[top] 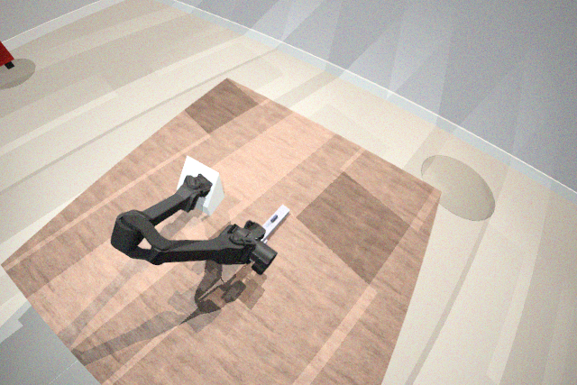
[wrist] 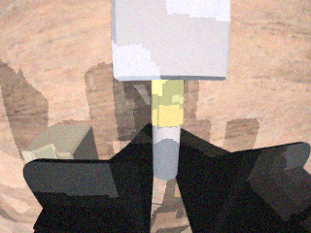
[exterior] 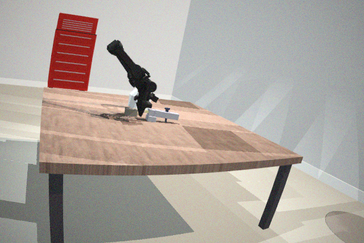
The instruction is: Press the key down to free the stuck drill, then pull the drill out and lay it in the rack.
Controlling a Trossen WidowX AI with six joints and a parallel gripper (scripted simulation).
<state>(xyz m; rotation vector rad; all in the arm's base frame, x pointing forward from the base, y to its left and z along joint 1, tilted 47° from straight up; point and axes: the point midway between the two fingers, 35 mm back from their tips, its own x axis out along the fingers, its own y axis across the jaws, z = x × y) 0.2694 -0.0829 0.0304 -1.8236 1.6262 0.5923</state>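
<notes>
A pale block [top: 281,212] [exterior: 171,115] [wrist: 170,41] holds the drill [wrist: 167,114], whose yellow band and grey round shank stick out of its near end. The dark blue key [top: 273,218] [exterior: 166,108] stands upright through the block, its head above the top and its stem showing below. My gripper [exterior: 141,114] [wrist: 158,128] is shut on the drill's grey shank, just outside the yellow band. The part inside the block is hidden. An olive-grey block [exterior: 130,111] [wrist: 65,139], which looks like the rack, stands on the table to the left of my fingers in the wrist view.
The arm's white slanted base [top: 215,193] [exterior: 132,100] stands on the wooden table [top: 297,325] [exterior: 117,152], behind the olive-grey block in the exterior view. A red cabinet [exterior: 71,58] stands beyond the table.
</notes>
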